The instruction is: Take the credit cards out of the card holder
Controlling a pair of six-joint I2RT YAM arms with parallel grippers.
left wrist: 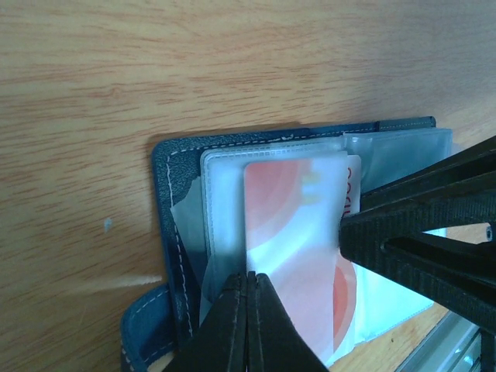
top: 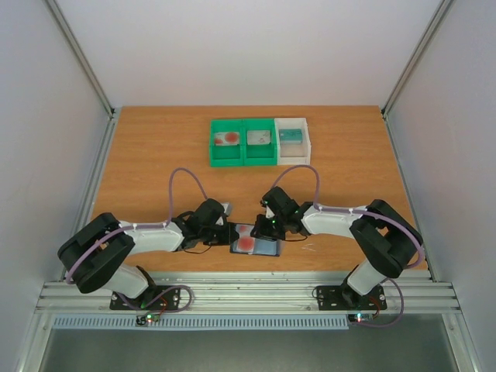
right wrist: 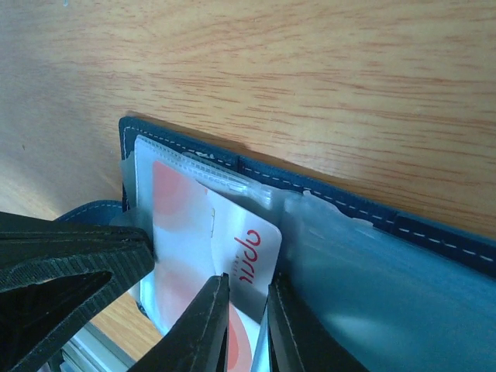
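At the table's near edge in the top view, the card holder (top: 256, 246) lies open between both grippers. In the left wrist view the left gripper (left wrist: 249, 288) is pinched tight on a plastic sleeve's edge, so hold that steady. In the right wrist view the right gripper (right wrist: 246, 298) stands narrowly apart astride the red-blotched credit card (right wrist: 232, 256), not yet gripping it; pull straight along the sleeve.

The card holder (top: 256, 246) is lying open near the table's (top: 155, 155) six o'clock edge, showing a red-blotched card (top: 246, 242). The left gripper (top: 230, 232) is meeting it from nine o'clock, the right gripper (top: 263, 226) from one o'clock. Bins (top: 260, 142) are sitting toward twelve o'clock.
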